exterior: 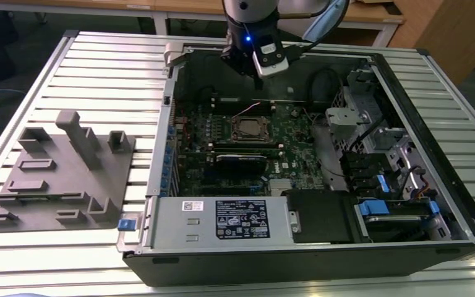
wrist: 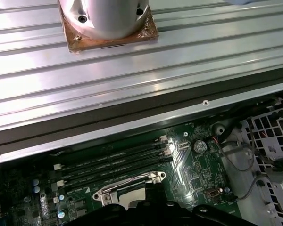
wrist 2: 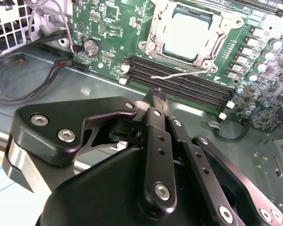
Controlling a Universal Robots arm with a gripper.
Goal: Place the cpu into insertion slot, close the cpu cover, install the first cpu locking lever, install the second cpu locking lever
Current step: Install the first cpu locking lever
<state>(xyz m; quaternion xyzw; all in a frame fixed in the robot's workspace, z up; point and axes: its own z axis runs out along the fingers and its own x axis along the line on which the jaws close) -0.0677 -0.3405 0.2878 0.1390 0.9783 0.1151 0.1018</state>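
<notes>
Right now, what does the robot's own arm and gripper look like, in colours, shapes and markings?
In the second wrist view the gripper is matte black: flat linkage bars joined by silver screws, narrowing to slim fingers. In the exterior view the arm is silvery grey, with a black wrist part carrying a small blue light and a white-edged block.

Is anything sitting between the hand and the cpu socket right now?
Nothing visible blocks it. The hand hangs above the memory slots, beside the insertion slot. The cpu already lies in it, under the cpu cover.
</notes>
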